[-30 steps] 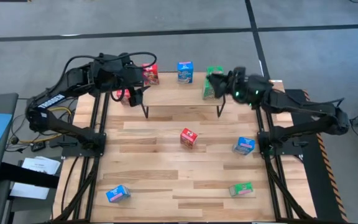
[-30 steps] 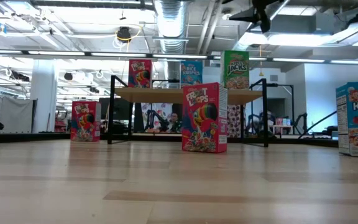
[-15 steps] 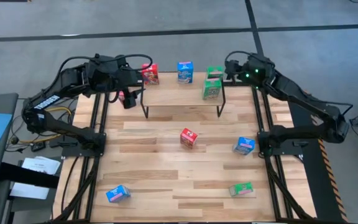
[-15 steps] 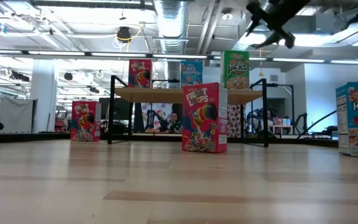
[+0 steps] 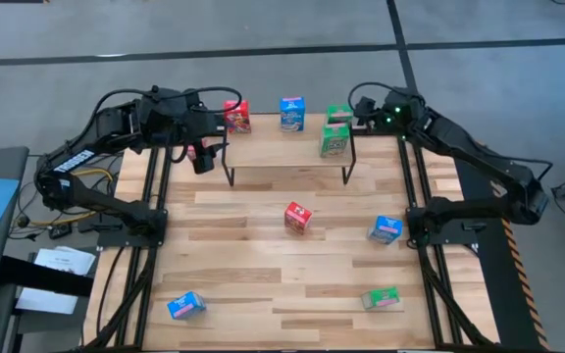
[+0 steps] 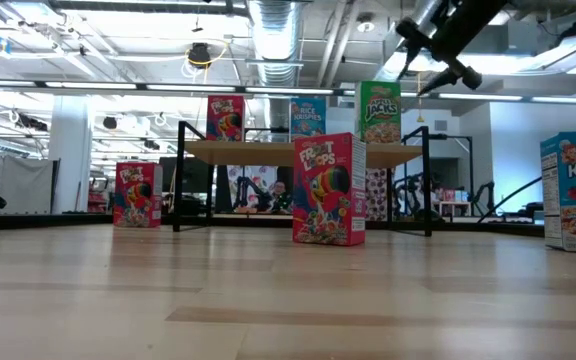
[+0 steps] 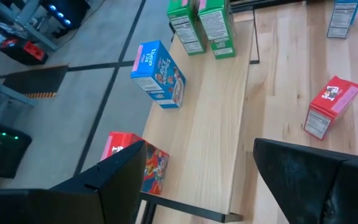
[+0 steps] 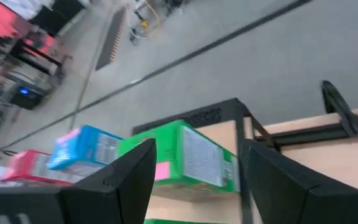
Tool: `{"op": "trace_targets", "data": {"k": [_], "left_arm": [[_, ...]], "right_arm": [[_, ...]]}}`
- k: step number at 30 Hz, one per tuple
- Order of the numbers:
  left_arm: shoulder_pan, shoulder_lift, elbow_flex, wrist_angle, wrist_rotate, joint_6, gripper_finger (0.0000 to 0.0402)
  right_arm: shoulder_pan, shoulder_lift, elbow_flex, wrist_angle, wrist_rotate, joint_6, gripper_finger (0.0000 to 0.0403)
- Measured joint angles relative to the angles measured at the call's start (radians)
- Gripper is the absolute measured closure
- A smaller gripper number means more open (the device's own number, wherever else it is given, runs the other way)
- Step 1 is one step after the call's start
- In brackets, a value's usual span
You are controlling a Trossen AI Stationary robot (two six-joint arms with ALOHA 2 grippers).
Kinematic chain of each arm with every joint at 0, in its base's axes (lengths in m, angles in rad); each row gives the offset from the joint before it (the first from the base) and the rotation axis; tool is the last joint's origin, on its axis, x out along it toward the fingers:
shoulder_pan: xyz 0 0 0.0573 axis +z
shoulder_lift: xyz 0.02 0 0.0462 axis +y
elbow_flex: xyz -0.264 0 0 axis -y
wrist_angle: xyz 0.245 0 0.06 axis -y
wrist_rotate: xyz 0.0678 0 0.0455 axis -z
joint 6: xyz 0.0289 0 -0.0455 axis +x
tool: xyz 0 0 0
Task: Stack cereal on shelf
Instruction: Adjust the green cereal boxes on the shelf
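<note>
Left gripper (image 5: 207,147) is held off the left end of the shelf (image 5: 287,147), fingers apart, empty. On the shelf, a red box (image 5: 236,116), blue box (image 5: 291,112) and two green boxes (image 5: 335,132) are stood. Right gripper (image 5: 358,108) is held above the shelf's right end, fingers spread, empty.

The shelf (image 5: 287,149) stands at the middle of the desk's (image 5: 253,284) far edge, carrying a row of boxes (image 5: 291,113) along its far side and one box (image 5: 333,142) at its right end. One box (image 5: 198,152) stands on the desk just off the shelf's left end. Four more boxes (image 5: 297,218) lie on the desk: one at the middle, one toward the right edge, and one near each near corner.
</note>
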Motion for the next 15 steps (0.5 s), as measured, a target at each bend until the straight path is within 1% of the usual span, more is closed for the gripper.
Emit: {"op": "trace_targets", "data": {"k": [4,15], "left_arm": [[0.0,0.0,0.0,0.0,0.0,-0.008,0.0116],[0.0,0.0,0.0,-0.013,0.002,-0.034,0.0116]], "right_arm": [[0.0,0.034,0.0,-0.046,0.001,-0.003,0.0143],[-0.005,0.097,0.0,-0.087,0.001,-0.027,0.0143]]}}
